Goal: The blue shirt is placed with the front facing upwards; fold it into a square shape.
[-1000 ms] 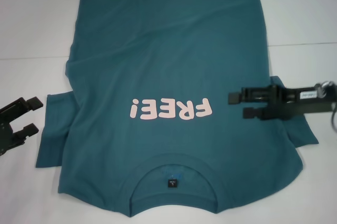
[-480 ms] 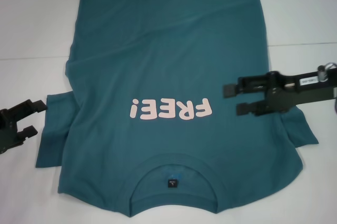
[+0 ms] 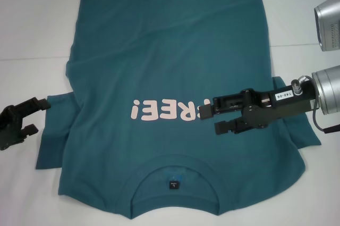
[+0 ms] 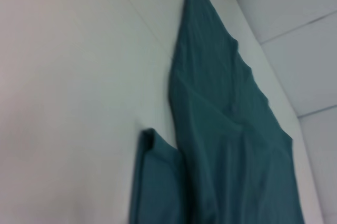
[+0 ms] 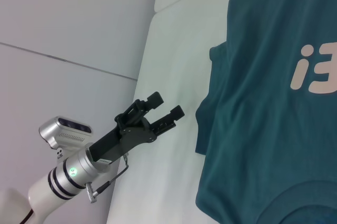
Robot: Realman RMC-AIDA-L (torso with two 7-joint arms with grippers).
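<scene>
A: Where is the blue shirt (image 3: 164, 77) lying?

B: Flat on the white table (image 3: 32, 34), front up, filling the middle of the head view. Its collar (image 3: 174, 168) sits at six o'clock, nearest the robot, with a small dark neck label (image 3: 173, 185) inside it, and the hem runs along twelve o'clock. The pink "FREE!" print (image 3: 159, 110) reads upside down from the head camera.

A: And the sleeves?

B: One sleeve (image 3: 53, 130) spreads out at about eight o'clock. The other pokes out at about four o'clock, partly hidden under the right arm.

A: What is the right gripper (image 3: 210, 114) doing?

B: It reaches in from three o'clock, above the shirt's chest, its tips over the first letter of the print. Its two black fingers (image 3: 226, 100) are spread apart with a gap between them, and nothing is held. I cannot tell whether they touch the cloth.

A: The left gripper (image 3: 38, 114)?

B: It sits at nine o'clock over the bare table, just beside the edge of the near sleeve. Its fingers are also parted and hold nothing. The right wrist view shows the left gripper (image 5: 167, 106) clearly, apart from the shirt's (image 5: 263, 103) edge.

A: Anything from the left wrist view?

B: Only the shirt (image 4: 221, 129) draped across the table, with a sleeve fold at its side.
</scene>
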